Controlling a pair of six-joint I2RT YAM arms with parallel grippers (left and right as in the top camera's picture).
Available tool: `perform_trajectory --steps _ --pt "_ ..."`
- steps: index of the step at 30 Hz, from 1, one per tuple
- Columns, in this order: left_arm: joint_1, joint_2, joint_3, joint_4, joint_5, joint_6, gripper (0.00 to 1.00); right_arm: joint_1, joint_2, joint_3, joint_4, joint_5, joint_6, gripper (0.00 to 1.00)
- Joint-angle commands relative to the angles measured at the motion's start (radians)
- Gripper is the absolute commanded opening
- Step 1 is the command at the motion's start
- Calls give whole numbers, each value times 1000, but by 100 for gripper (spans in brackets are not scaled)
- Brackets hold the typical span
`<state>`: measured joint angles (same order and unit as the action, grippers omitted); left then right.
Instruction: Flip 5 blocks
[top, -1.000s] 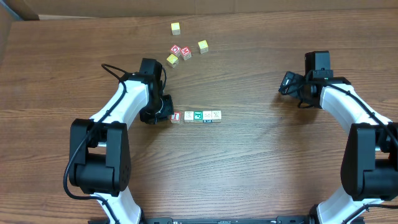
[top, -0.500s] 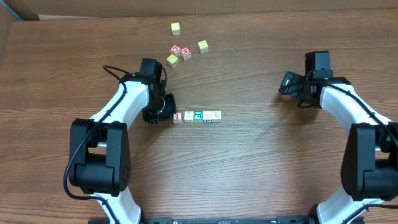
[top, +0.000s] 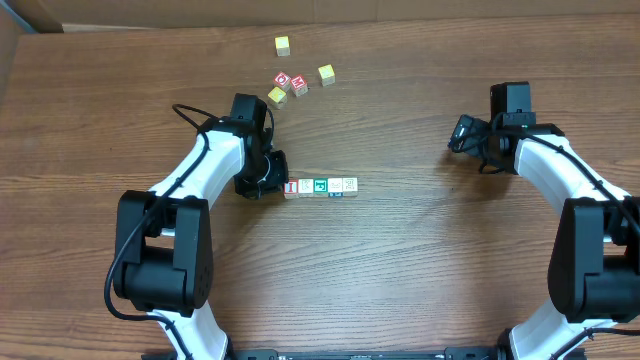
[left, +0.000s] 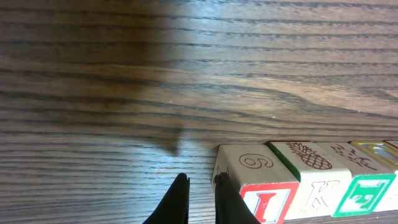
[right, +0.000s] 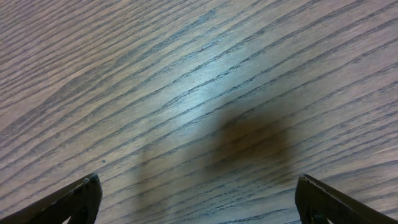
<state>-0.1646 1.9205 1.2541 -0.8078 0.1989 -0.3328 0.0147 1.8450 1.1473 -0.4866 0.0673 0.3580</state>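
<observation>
From overhead, the row of five alphabet blocks lies near the middle of the table, with the left gripper at its left end and the right gripper well apart, near the right edge. The left wrist view shows the left gripper closed, fingers together, just beside the end block. The right wrist view shows the right gripper wide open over bare wood.

Wood-grain table: 5 blocks in a row, touching side by side, nr centre. Toward 12 o'clock from row, loose cluster: 3 yellow cubes, 2 red cubes.
</observation>
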Motion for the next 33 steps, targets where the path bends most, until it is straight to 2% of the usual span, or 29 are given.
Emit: perform_trajectory --steps 1,10,12,17,30,31,33 --pt "-7 4 -3 5 8 14 9 -4 3 18 6 10 -7 100" --pt "-6 4 -3 -1 -26 14 9 -4 3 18 6 10 -7 100" --pt "-6 3 -3 -7 -25 14 4 -4 3 18 6 10 -7 100" --pt "-6 -21 -2 -27 -31 15 4 -4 3 18 6 10 -7 100" --pt "-6 -313 -2 -68 -45 14 4 -4 3 18 6 10 -7 100" --pt "-6 -332 -2 -68 -45 14 5 -4 3 18 6 10 -7 100" --pt "-6 -351 -2 -66 -45 14 16 -4 3 18 6 10 -7 100"
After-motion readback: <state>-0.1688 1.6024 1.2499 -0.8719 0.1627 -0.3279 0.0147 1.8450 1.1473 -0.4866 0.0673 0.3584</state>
